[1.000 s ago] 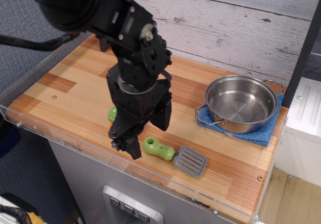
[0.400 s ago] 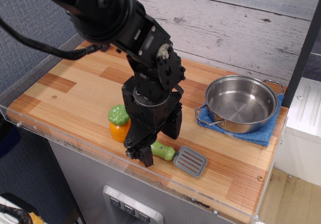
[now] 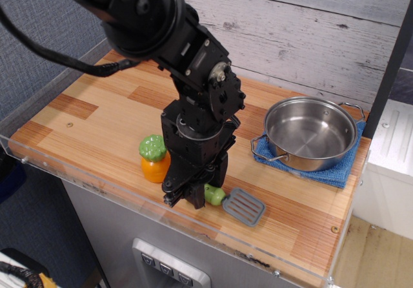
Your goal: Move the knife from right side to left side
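End effector (image 3: 191,196) down over knife (image 3: 233,201) handle, grip closing; orange toy (image 3: 154,159) just left, pot (image 3: 310,133) right

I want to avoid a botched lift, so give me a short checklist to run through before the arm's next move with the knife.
1. End effector positioned over the knife handle: ok, it sits right at the green handle.
2. Fingers closed on the handle: in progress, they are closing around it.
3. Knife head free: ok, the grey slotted head lies flat on the table, nothing on it.
4. Orange toy out of the leftward path: not ok, it stands just left of the end effector.
5. Pot clear of the action: ok, it rests on the blue cloth to the right.
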Available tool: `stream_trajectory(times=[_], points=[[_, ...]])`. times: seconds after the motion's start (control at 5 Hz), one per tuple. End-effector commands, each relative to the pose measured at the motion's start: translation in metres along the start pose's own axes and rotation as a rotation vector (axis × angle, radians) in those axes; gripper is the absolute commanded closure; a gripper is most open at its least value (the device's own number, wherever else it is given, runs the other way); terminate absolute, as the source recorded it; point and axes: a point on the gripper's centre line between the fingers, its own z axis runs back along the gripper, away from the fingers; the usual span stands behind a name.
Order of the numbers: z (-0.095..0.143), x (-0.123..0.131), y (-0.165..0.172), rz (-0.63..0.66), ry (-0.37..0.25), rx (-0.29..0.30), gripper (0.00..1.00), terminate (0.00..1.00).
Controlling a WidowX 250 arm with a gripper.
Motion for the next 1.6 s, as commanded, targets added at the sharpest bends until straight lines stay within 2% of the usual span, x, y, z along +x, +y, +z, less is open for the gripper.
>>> stream_trajectory(times=[0.0,0.2,0.6,0.8,1.0,1.2,1.4], points=[[0.008,-0.003,-0.005,-0.002,-0.008,-0.031,1.0,0.0],[0.019,-0.004,-0.009,-0.02,0.005,-0.061,1.0,0.0],[0.068,0.001,-0.021,-0.031,-0.017,-0.16,1.0,0.0],[0.099,0.017,-0.025,-0.013,-0.027,-0.232,1.0,0.0],[0.114,0.042,-0.029,0.011,-0.061,-0.26,1.0,0.0],[0.116,0.07,-0.031,0.067,-0.07,-0.271,1.0,0.0],[0.108,0.103,-0.036,0.133,-0.098,-0.275,1.0,0.0]])
